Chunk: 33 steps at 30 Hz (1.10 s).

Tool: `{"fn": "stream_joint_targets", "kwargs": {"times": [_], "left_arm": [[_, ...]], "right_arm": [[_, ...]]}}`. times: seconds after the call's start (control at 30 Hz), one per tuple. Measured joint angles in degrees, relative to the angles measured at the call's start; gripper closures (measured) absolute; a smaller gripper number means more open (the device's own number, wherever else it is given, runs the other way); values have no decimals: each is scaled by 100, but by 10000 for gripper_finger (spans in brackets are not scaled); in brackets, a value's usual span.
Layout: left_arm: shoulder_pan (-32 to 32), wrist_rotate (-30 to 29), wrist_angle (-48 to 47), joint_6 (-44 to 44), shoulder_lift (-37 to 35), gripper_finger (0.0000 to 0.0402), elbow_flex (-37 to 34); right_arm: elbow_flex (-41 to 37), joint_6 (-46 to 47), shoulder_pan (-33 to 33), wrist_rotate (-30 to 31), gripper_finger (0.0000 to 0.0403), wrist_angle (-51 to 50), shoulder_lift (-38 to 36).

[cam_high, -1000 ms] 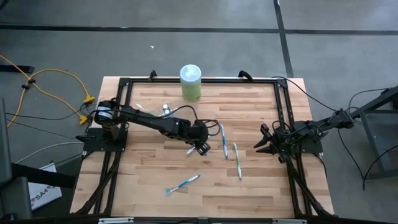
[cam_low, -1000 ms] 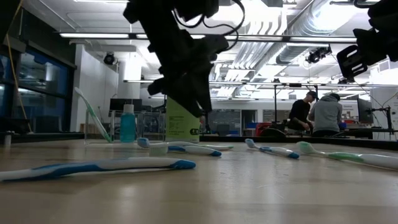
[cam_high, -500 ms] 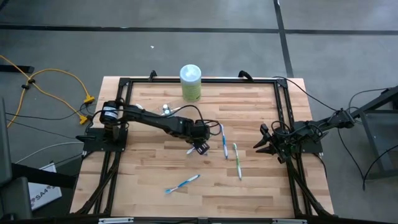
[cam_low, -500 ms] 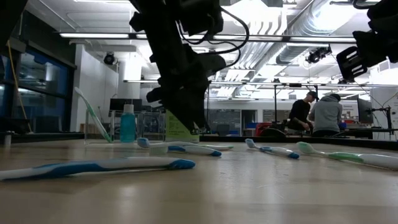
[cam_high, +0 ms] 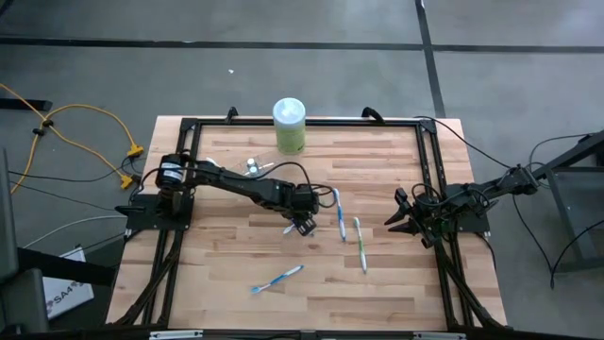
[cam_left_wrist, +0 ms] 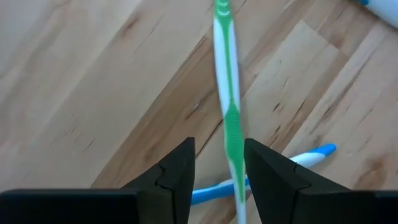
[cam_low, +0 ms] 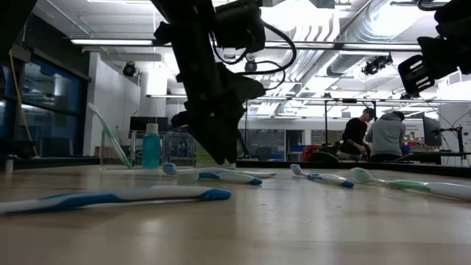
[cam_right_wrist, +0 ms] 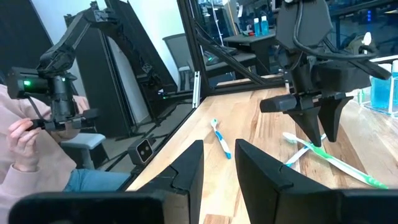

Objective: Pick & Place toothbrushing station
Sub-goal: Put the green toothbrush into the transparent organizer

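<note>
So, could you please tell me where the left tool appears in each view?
High view: left tool, at table centre.
Low view: it hangs left of centre.
Left wrist view: bottom edge.
Right wrist view: upper right.
Shared landmark: green toothbrush beneath it.

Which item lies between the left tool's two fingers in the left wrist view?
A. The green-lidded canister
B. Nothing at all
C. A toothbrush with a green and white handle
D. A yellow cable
C: in the left wrist view the green and white toothbrush runs lengthwise through the gap of the left tool, whose fingers stand apart on either side of it, above the wooden table.
</note>
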Motion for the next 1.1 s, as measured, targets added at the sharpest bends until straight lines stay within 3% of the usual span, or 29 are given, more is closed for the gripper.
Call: {"fn": "stream_joint_targets", "kwargs": {"times": [1.1], "left_arm": [[-133,-1,361,276,389,268,9]], "right_arm": [[-1,0,-2,0,319,2,46]]}}
